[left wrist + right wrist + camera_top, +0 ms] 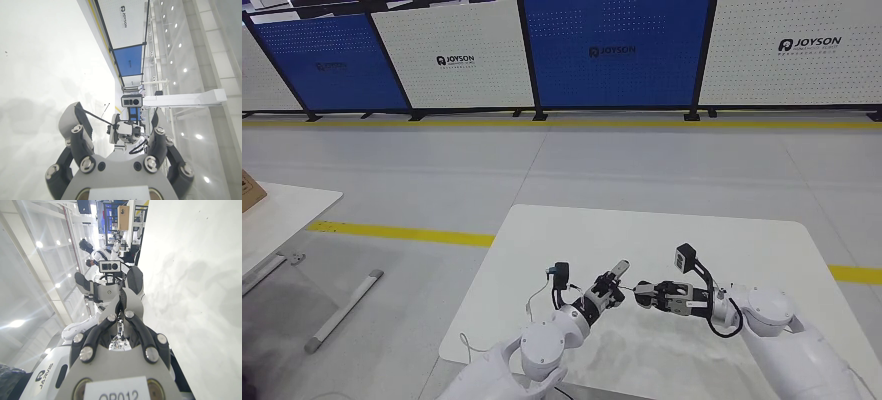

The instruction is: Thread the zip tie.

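Observation:
The zip tie [94, 116] is a thin black strip held in the air between my two grippers, above the white table [642, 230]. My right gripper [121, 294] is shut on one end of it. From there the strip runs slantwise to the pad of one of my left gripper's fingers [82, 117], and its tip rests against that pad. My left gripper [117, 109] is open, its fingers spread wide to either side of the right gripper's tips. In the top view the left gripper [614, 277] and the right gripper [644, 293] face each other tip to tip near the table's middle.
A second thin black strip [105, 109] lies on the table beyond the grippers. A smaller white table [282, 210] with a cardboard box [250, 190] stands at the far left. Blue and white partition panels [612, 50] line the back of the floor.

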